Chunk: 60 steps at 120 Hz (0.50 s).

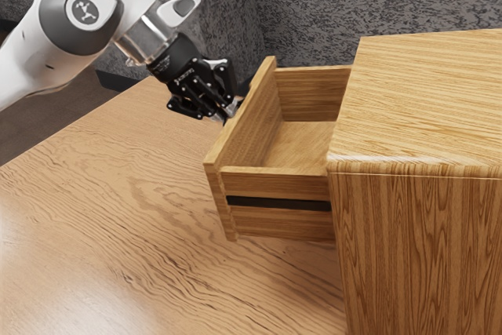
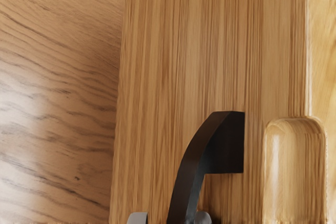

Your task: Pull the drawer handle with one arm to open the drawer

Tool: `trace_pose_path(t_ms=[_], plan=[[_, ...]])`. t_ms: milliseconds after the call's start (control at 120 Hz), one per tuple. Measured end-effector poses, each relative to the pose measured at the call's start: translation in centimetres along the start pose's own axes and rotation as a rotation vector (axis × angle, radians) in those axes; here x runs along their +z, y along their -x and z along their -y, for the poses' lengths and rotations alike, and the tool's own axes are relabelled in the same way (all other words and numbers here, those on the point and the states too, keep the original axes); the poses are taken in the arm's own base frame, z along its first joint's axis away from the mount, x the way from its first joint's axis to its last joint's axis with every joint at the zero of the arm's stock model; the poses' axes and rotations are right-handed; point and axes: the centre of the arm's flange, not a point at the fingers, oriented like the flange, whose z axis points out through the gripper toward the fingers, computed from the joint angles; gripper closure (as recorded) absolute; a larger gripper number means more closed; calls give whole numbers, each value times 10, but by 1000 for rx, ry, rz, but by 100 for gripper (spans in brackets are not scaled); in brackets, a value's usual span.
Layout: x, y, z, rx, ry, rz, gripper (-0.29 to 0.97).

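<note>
Black two-finger gripper point(image 1: 226, 110) is stationed at the front of the pale oak drawer point(image 1: 249, 127), which stands well out. Curved black handle point(image 2: 294, 171) lies between the gripper's fingers, presumably for pulling. Whether it is gripped cannot be told.

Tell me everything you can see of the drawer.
The drawer is light, oak-grained wood: a front panel, side walls and a floor, with nothing visible inside. It stands open, level, drawn out of the cabinet toward the exterior view's left, above the table. A dark strip runs along its near side. A curved black handle sits on the panel's outer face, with the gripper right at it.
</note>
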Motion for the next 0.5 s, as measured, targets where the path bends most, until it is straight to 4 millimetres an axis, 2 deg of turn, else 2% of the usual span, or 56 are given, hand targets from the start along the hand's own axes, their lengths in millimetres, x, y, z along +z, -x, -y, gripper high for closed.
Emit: trace_pose_path(t_ms=[325, 500], plan=[[-1, 3, 12, 13, -6, 9, 68], [-8, 4, 23, 11, -7, 1, 68]])
